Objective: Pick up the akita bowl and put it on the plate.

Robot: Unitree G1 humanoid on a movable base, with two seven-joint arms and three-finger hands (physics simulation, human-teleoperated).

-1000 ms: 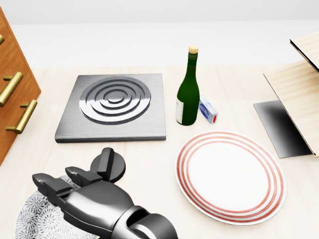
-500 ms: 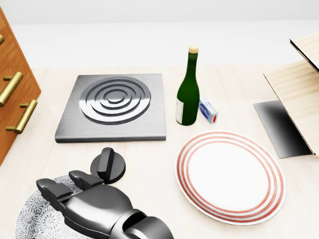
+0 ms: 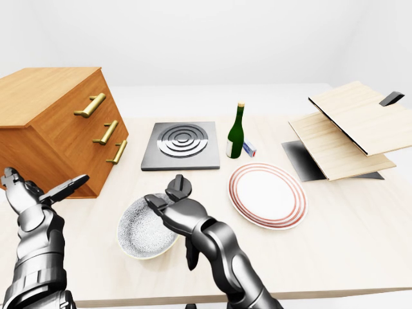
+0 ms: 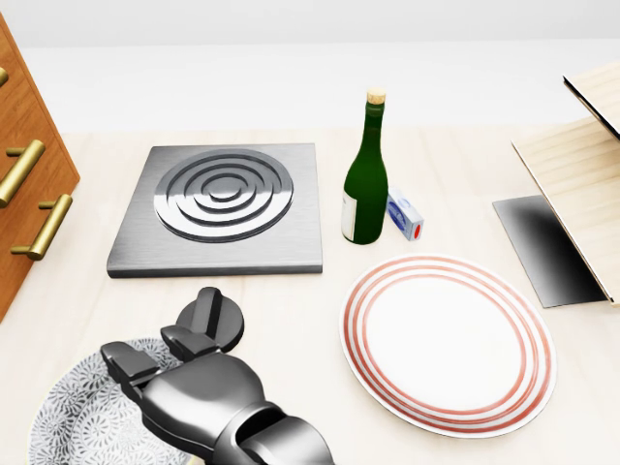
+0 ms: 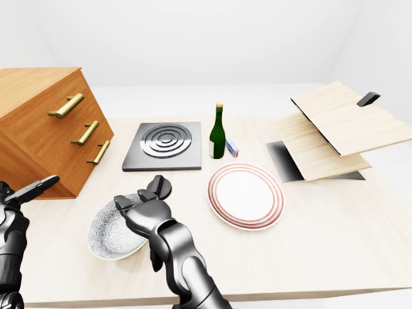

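I had the akita bowl (image 3: pixel 143 233), white with a fine grey pattern inside, sitting upright on the table (image 3: pixel 335 232) near its lower left edge in the left-eye view. It was well apart from the plate (image 3: pixel 267 195), which lay flat to the bowl's right with red rings round its rim and nothing on it.

My right hand (image 3: pixel 182 215) was over the bowl's right rim. Its fingers (image 3: pixel 156 205) were spread and reached in above the bowl, with the thumb hanging down outside the wall. They had not closed on anything, and I could not tell whether they touched the rim. In the head view the hand covered the bowl's right part, so only the left of the patterned inside showed.

My left hand (image 3: pixel 29 193) was raised at the left edge of the left-eye view, beside the wooden drawer cabinet (image 3: pixel 61 125), fingers splayed and holding nothing.

A dark round knob (image 4: pixel 215 323) lay on the table just above the right hand in the head view, between the bowl and the grey burner plate (image 4: pixel 221 206). To the burner's right stood a green bottle (image 4: pixel 366 174), upright, with a small white and blue box (image 4: pixel 405 215) just beside its base, both above the plate. At the right side, slanted wooden boards (image 3: pixel 351 125) stood over a dark mat (image 4: pixel 542 247).
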